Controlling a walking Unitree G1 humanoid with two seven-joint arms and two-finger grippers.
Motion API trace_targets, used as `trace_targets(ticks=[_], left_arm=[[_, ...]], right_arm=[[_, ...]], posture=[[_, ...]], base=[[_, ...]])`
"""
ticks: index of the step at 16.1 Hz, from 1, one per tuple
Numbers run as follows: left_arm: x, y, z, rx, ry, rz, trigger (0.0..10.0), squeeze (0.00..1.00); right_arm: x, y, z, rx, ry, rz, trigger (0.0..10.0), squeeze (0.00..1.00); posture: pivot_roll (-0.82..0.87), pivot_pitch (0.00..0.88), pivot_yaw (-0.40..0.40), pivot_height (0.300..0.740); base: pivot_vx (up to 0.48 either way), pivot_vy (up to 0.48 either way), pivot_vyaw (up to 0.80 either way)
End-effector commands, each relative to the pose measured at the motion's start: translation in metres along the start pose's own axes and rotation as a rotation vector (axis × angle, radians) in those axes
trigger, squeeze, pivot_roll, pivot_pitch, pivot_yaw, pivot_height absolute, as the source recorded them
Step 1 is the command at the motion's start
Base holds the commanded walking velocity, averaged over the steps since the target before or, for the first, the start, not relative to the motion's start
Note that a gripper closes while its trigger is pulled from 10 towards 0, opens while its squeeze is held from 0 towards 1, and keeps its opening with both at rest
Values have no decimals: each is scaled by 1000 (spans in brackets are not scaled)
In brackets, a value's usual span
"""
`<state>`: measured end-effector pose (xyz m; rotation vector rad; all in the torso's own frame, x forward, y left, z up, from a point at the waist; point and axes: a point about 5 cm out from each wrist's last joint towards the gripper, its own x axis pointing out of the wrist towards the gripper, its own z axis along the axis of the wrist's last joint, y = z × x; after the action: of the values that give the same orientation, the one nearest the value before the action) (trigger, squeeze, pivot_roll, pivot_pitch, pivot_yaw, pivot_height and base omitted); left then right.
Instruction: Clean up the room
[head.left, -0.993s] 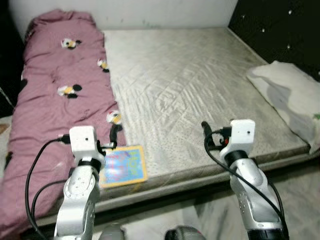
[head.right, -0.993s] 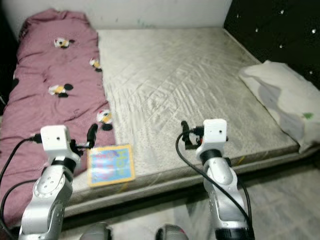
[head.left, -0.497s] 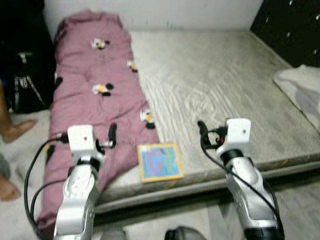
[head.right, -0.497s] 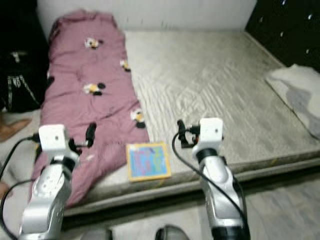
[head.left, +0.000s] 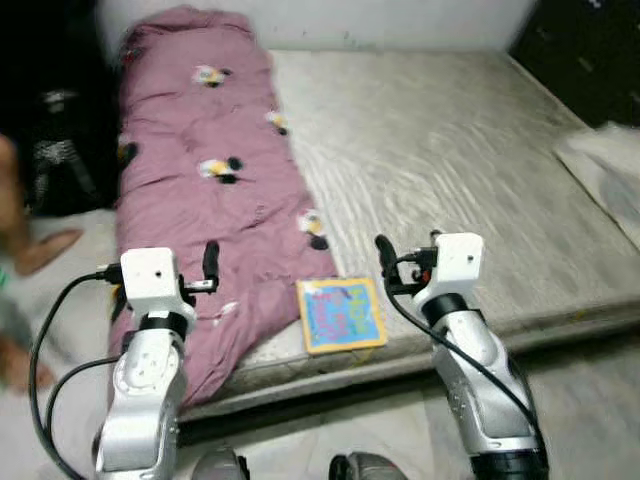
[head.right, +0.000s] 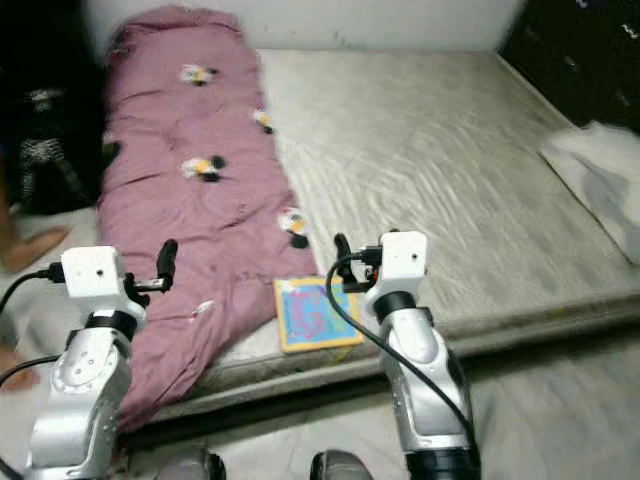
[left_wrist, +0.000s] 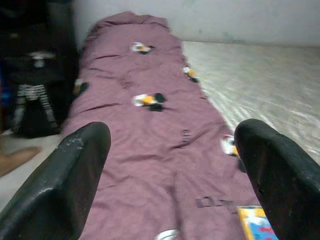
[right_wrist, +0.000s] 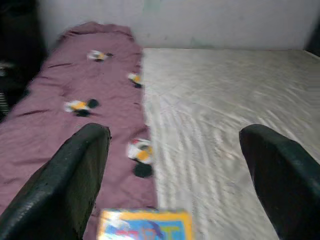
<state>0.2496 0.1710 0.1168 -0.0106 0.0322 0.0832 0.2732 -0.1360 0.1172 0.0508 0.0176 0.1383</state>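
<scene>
left hand (left_wrist: 170, 165) raised, fingers apart | right hand (right_wrist: 175, 170) raised, fingers apart

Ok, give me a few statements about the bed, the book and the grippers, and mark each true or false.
1. The book lies near the front edge of the mattress, beside the quilt. True.
2. The right gripper is shut on the book. False: it is open, holds nothing and is raised above the mattress.
3. The quilt lies along the robot's left side of the mattress. True.
4. The left gripper is open and empty. True.
5. A pillow sits on top of the quilt. False: it lies at the mattress's far right edge.
</scene>
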Motion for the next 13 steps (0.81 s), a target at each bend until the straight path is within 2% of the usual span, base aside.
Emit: trace_targets(ticks=[1, 3, 7, 11, 13], left_arm=[[1, -4, 1, 8, -3, -16, 10000, 0], [1, -3, 1, 10, -5, -18, 10000, 0], [2, 0, 5, 48, -22, 18, 10000, 0], [2, 3, 12, 51, -46, 19, 10000, 0], [0, 5, 8, 55, -35, 33, 10000, 0]], right_arm=[[-2, -7, -1, -9, 11, -26, 10000, 0], [-1, -5, 0, -10, 6, -22, 10000, 0], [2, -4, 5, -17, -19, -15, 10000, 0], [4, -4, 9, -13, -34, -5, 10000, 0], [3, -1, 7, -8, -27, 3, 10000, 0]], posture=[[14, 79, -92, 740], [14, 83, -91, 740], [15, 93, -88, 740], [15, 112, -94, 740], [14, 114, -94, 722]], base=[[0, 0, -800], [0, 0, -800], [0, 0, 0], [0, 0, 0], [0, 0, 0]])
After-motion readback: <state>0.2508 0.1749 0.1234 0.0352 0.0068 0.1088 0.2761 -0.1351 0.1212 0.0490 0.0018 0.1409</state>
